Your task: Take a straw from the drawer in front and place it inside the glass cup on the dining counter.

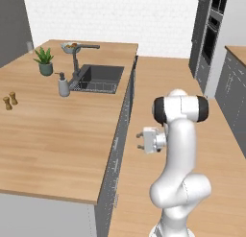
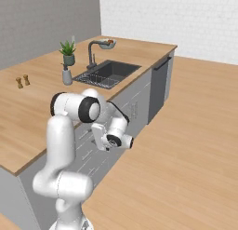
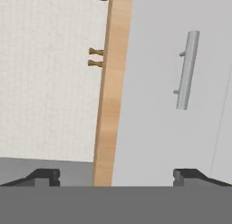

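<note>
- One drawer (image 3: 167, 82), shut, is facing the hand camera with a flat light-grey front panel; a slim metal bar handle (image 3: 186, 70) is sitting on the panel, appearing on end because the hand view is rolled.
- Nothing of the straw or the clear cup can be made out at this moment; whatever is lying inside the drawer is hidden behind its closed front.
- The gripper (image 3: 118, 175) is hanging just in front of that panel, near the counter edge, its two dark tips standing spread wide with nothing between them; in the left base view it (image 1: 142, 141) is pointing toward the cabinet side.
- The dining counter (image 1: 57, 145) is stretching out as a broad light-wood top with a thin edge and grey sides.
- Resting on it are a dark sink (image 1: 100, 77) with a tall faucet (image 1: 77, 58), a grey soap dispenser (image 1: 63, 85), a potted plant (image 1: 45, 61), a fruit bowl (image 1: 71, 47) and two small wooden shakers (image 1: 9, 100).
- Wood flooring (image 2: 186, 145) is running beside the counter; a white brick wall (image 1: 115, 15) is closing the far end.
</note>
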